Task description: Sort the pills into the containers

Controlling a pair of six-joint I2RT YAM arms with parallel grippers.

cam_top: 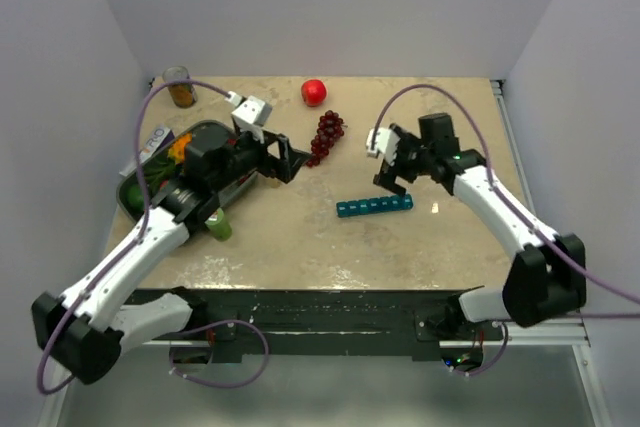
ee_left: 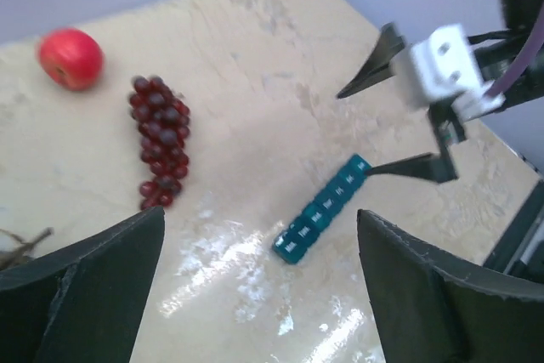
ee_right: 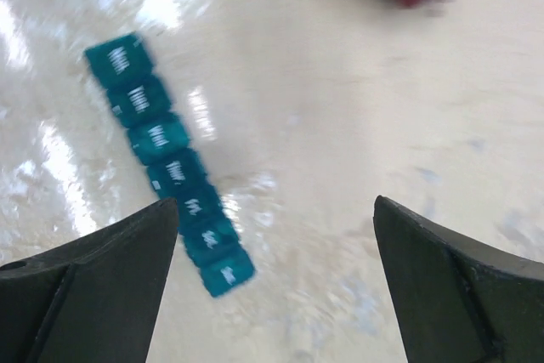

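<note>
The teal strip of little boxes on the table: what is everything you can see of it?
The narrow teal plastic pill organiser is one straight row of seven small square compartments, each lid bearing a blurred white label. All lids look shut. It lies flat, lids up, on the beige marbled table, right of centre, nearly parallel to the near edge. Only the table appears to touch it; the right gripper hangs open near its right end.

Surface finishes, tabletop items
Glossy stone-patterned table (ee_left: 255,82); smooth teal plastic pill organiser (ee_left: 324,209); shiny dark-red grapes (ee_left: 160,142); matt black, rough-edged left gripper (ee_left: 259,214).
</note>
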